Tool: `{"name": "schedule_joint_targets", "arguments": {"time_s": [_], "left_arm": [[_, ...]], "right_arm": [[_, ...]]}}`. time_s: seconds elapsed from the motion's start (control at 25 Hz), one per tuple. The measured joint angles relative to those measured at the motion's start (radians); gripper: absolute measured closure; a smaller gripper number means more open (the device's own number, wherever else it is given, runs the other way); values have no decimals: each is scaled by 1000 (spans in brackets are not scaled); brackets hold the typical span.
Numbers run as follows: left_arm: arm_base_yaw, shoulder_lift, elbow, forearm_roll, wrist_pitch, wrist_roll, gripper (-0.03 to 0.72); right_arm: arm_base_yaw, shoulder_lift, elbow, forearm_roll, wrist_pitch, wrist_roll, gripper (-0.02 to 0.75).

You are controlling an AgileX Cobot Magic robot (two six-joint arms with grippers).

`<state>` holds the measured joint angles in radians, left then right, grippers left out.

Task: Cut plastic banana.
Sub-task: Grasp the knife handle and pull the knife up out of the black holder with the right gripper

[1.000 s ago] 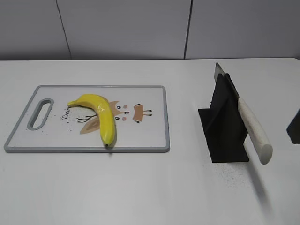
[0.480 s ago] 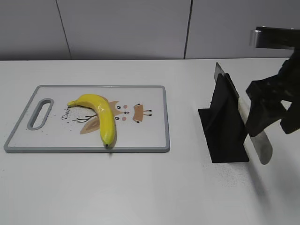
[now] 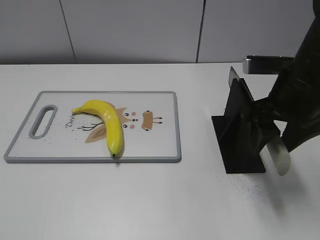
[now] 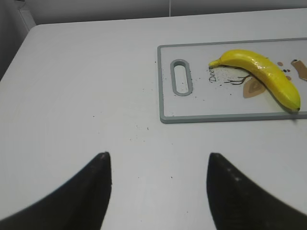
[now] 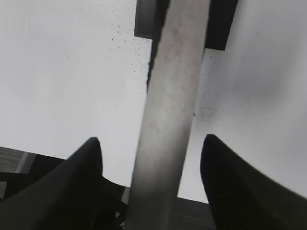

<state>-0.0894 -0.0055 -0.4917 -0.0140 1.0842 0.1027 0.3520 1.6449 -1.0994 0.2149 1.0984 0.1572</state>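
The plastic banana [image 3: 106, 123] is glossy yellow and lies on a white cutting board [image 3: 160, 145] at the left; it also shows in the left wrist view [image 4: 264, 74]. A knife with a white handle [image 3: 278, 156] leans in a black stand [image 3: 240, 135] at the right. My right gripper [image 5: 151, 143] is open, with a finger on each side of the knife handle [image 5: 172, 105], not touching it. My left gripper [image 4: 157, 158] is open and empty over bare table, in front of the board's left end.
The board has a grey rim, a handle slot [image 3: 43, 120] at its left end and a cartoon print. A grey wall runs behind the white table [image 3: 150, 200]. The right arm [image 3: 295, 105] hangs over the stand.
The right arm has come in from the right edge and moved down and left over the knife handle. The banana, board and stand have not moved.
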Motion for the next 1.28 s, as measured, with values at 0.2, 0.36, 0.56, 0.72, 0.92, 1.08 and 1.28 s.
{"name": "schedule_joint_targets", "arguments": {"time_s": [0.2,0.36,0.56,0.72,0.92,1.08,1.28], "left_arm": [[0,0,0,0,0,0,98],[0,0,0,0,0,0,98],[0,0,0,0,0,0,98],[0,0,0,2,0,0,98],[0,0,0,2,0,-1,98],[0,0,0,2,0,0,98],[0,0,0,2,0,0,98]], "right_arm": [[0,36,0,0,-4,0,311],[0,40,0,1,-4,1,422],[-1,40,0,-3,2,25,571],[-1,31,0,-4,3,34,571],[-1,12,-4,-4,23,39,573],[-1,-1,-33,-3,61,48,573],[-1,-25,-86,-4,117,58,573]]}}
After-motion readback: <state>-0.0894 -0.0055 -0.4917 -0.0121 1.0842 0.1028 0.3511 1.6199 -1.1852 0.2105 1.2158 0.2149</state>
